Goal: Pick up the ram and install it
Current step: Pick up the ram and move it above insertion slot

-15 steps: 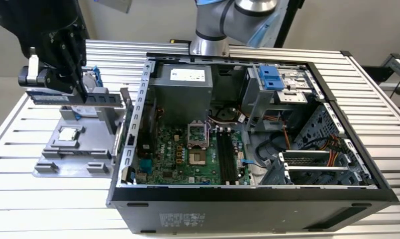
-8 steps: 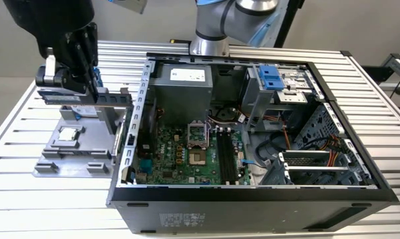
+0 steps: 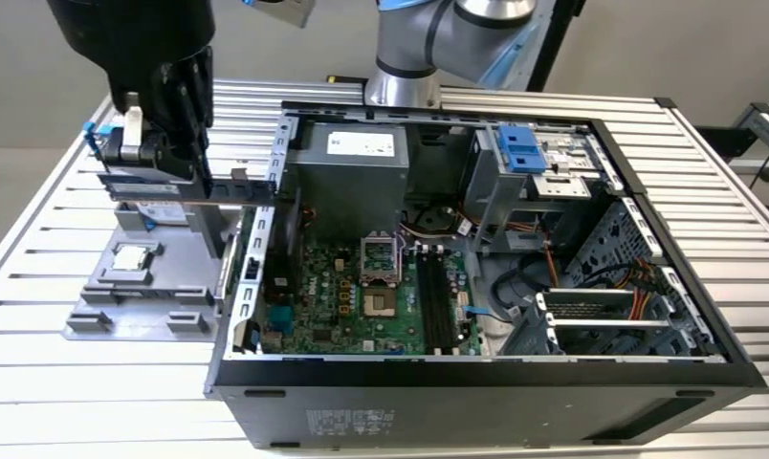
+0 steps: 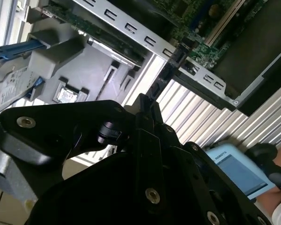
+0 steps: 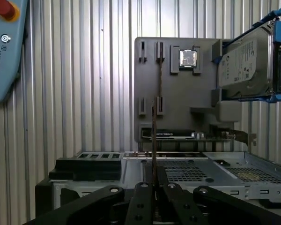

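The ram (image 5: 153,136) is clenched edge-on in the hand (image 5: 153,177). It is judged light, stiff and fragile, best held by its edges.

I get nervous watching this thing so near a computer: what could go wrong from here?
1. The claw pinches only the thin ram, which might slip or tilt.
2. It hangs over the grey tray, outside the case wall, so the ram could clip that wall going in.
3. The motherboard's black slots are narrow, so a skewed ram could jam.
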`<state>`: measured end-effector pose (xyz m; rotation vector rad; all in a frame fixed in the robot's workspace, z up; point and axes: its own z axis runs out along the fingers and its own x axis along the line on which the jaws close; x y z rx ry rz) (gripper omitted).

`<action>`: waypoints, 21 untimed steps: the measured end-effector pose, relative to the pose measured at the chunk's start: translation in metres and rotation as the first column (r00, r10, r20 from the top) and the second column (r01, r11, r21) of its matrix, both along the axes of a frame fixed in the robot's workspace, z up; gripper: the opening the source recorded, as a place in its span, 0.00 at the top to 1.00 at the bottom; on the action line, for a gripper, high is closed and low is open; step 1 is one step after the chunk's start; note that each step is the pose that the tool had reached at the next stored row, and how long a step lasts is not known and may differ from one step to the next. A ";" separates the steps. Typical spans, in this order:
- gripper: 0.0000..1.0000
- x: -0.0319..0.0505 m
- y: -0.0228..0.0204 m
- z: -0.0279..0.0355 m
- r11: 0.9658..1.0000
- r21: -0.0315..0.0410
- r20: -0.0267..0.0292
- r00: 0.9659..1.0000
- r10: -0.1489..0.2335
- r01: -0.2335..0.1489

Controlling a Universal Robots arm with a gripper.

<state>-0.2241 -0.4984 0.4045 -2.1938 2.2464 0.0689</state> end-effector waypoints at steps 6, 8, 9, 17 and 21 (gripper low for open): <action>1.00 0.0141 0.0000 0.0002 1.000 0.000 -0.002 1.000 0.000 0.000; 1.00 0.0255 0.0000 0.0004 1.000 0.000 -0.003 1.000 0.000 0.000; 1.00 0.0276 0.0000 0.0004 1.000 0.000 -0.004 1.000 0.000 0.000; 1.00 0.0463 -0.0001 0.0008 1.000 0.000 -0.006 1.000 0.000 0.000; 1.00 0.0552 -0.0001 0.0009 1.000 0.000 -0.007 1.000 0.000 0.000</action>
